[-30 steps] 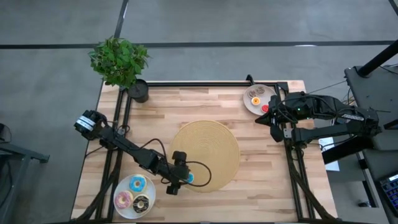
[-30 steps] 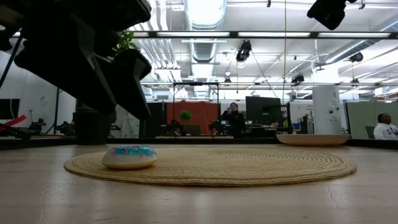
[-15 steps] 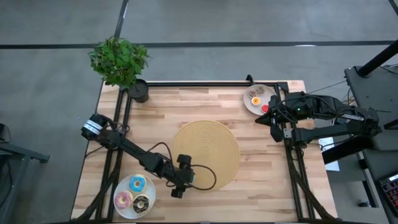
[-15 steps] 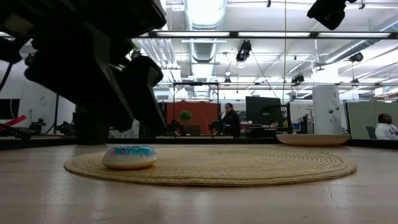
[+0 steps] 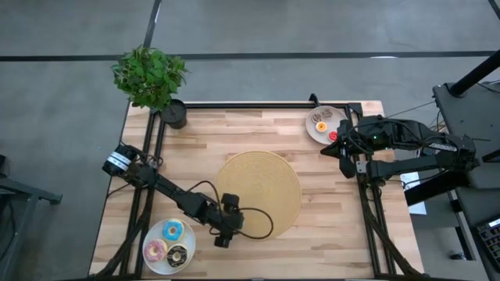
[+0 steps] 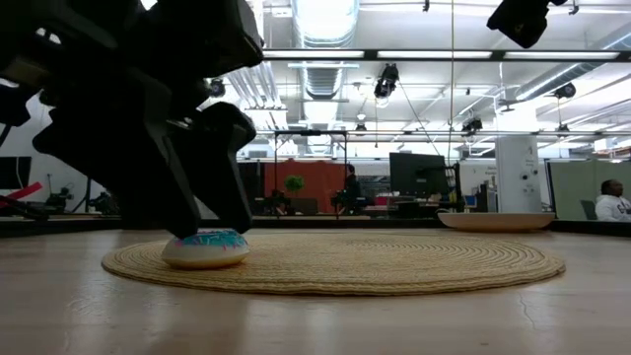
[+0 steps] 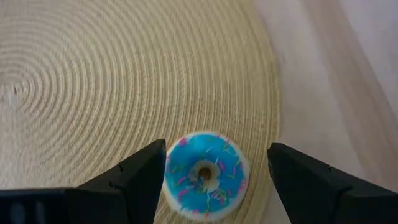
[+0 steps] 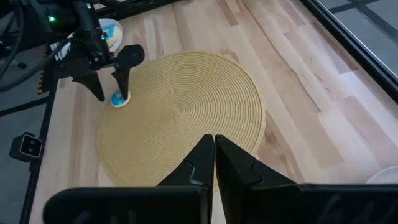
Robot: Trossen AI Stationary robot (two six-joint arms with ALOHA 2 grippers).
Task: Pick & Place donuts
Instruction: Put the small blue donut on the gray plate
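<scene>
Straddling blue donut (image 7: 204, 176) at woven mat (image 5: 269, 183) edge, left claw (image 7: 214, 180) spread wide, unclenched; off-centre squeeze could flick donut off mat.

Grey floor (image 5: 312, 27); open workshop with ceiling lights (image 6: 325, 18) behind.

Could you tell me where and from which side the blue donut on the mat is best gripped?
Across its outer rim, from straight above: the blue donut lies flat on the mat, and the open left gripper already straddles it.
</scene>
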